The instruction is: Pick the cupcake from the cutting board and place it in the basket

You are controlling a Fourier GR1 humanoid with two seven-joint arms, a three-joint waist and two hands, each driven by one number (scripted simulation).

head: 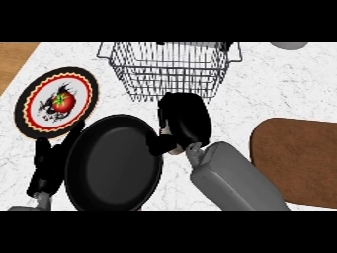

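So the cupcake itself isn't really visible. The right hand (184, 118) is curled up into a ball with its back to the view, sitting just in front of the wire basket (169, 66), and there's a small pale bit poking out by the thumb side that might be the cupcake, but I honestly can't tell. Whether those fingers are wrapped round something or just closed on nothing, can't tell either.

The silver wire basket sits at the far edge of the white marbled surface (295, 84), roughly mid-way along. The brown rounded wooden cutting board (306, 163) lies toward the right edge, near side, and its top looks bare; the grey forearm crosses just left of it.

Left of the right hand is a big black round frying pan (114, 163), near the front edge. The left hand (47, 170) shows just beside the pan's left rim, fingers pointing up and fairly straight, resting. Beyond that, toward the far left corner, a round plate with a black rim and a red tomato picture (58, 101) lies flat, not overlapped by the pan.
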